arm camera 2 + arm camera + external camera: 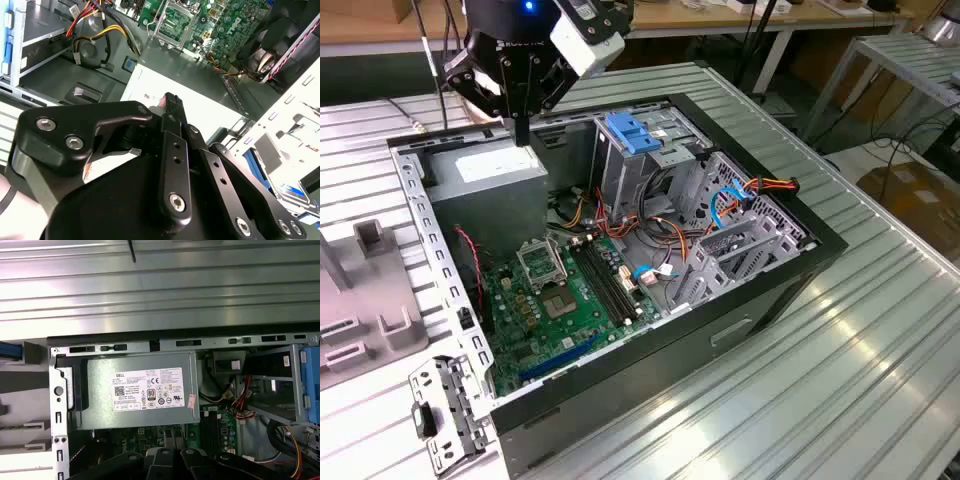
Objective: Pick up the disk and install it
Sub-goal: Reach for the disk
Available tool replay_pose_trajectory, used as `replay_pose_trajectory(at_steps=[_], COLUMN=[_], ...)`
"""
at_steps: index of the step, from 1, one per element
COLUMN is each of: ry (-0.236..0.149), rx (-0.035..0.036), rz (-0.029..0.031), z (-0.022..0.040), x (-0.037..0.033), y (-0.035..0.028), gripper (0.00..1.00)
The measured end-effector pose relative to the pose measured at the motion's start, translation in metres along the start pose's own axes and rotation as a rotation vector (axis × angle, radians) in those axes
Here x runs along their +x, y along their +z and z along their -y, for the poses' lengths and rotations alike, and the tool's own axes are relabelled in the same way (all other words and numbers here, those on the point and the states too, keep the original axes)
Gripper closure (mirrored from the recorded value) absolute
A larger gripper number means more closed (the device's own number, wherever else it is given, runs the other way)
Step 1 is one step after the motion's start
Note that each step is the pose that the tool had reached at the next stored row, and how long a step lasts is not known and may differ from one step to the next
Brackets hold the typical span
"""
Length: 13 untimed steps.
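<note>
My gripper [523, 135] hangs over the far corner of the open computer case [760, 290], just above the grey power-supply box [485, 165] with its white sticker. Its black fingers [171, 107] look pressed together with nothing between them. Outside the case wall, a corner of the disk [294, 192] shows in the second wrist view, with a white and blue label and a blue side rail. It lies apart from the gripper. A bare light-blue bracket [630, 133] sits on top of the drive cage inside the case.
The green motherboard [560, 290] lies on the case floor, with bundles of red, yellow and black cables [650, 230] beside the drive cage [660, 160]. A grey fixture [360, 300] stands on the slatted metal table [880, 340] at the exterior view's left.
</note>
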<state>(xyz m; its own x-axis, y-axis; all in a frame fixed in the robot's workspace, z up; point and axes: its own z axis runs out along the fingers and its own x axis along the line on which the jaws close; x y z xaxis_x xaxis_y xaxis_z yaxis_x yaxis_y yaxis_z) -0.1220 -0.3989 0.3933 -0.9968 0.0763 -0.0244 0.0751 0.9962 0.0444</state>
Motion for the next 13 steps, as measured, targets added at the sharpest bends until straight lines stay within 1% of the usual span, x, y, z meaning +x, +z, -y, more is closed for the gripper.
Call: replay_pose_trajectory(at_steps=[6,13], ry=[0.000,0.000], rx=[-0.0001,-0.0001], rz=[0.0003,0.0014], z=[0.0002,0.0007], x=[0.0027,0.0086], y=[0.0000,-0.0002], gripper=[0.89,0.89])
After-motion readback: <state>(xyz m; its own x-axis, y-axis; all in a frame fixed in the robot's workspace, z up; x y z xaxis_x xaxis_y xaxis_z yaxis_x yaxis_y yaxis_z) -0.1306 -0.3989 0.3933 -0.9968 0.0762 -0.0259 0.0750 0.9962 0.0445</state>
